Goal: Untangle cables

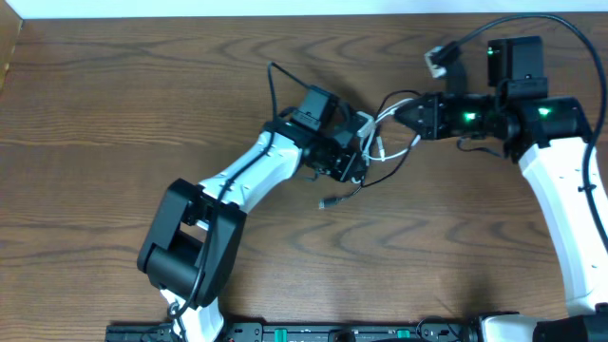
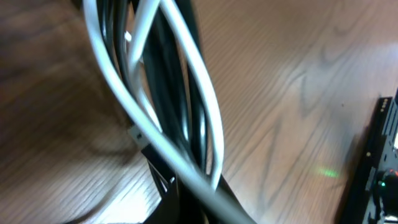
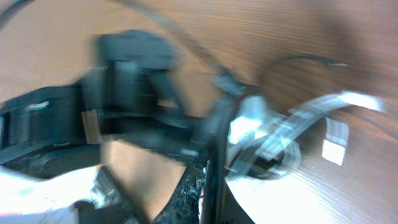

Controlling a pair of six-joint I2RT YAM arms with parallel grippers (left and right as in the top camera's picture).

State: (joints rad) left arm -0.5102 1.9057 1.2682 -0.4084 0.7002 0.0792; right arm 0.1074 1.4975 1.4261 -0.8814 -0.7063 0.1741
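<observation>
The cables (image 1: 375, 135) lie in a knot a little toward 1 o'clock from the middle of the table (image 1: 114, 114), caught between the two gripper tips. The white cord (image 1: 380, 144) loops at the 3 o'clock side of the left gripper (image 1: 359, 152). A loose end of the black cord (image 1: 334, 200) trails off toward 7 o'clock and lies flat on the wood.

In the left wrist view the white cord (image 2: 186, 62) and black cord (image 2: 171, 93) run together as a tight bundle down into the left jaws, which are closed on them. The left arm (image 1: 247, 176) reaches from its base at 7 o'clock toward 1 o'clock.

The right arm (image 1: 560, 199) rises along the 3 o'clock edge, then bends toward 9 o'clock. The right gripper (image 1: 397, 116) has its jaws closed, with white strands meeting its tip. The right wrist view is too blurred to show whether they are pinched. The two grippers are close together, with the tangle filling the gap between them.
</observation>
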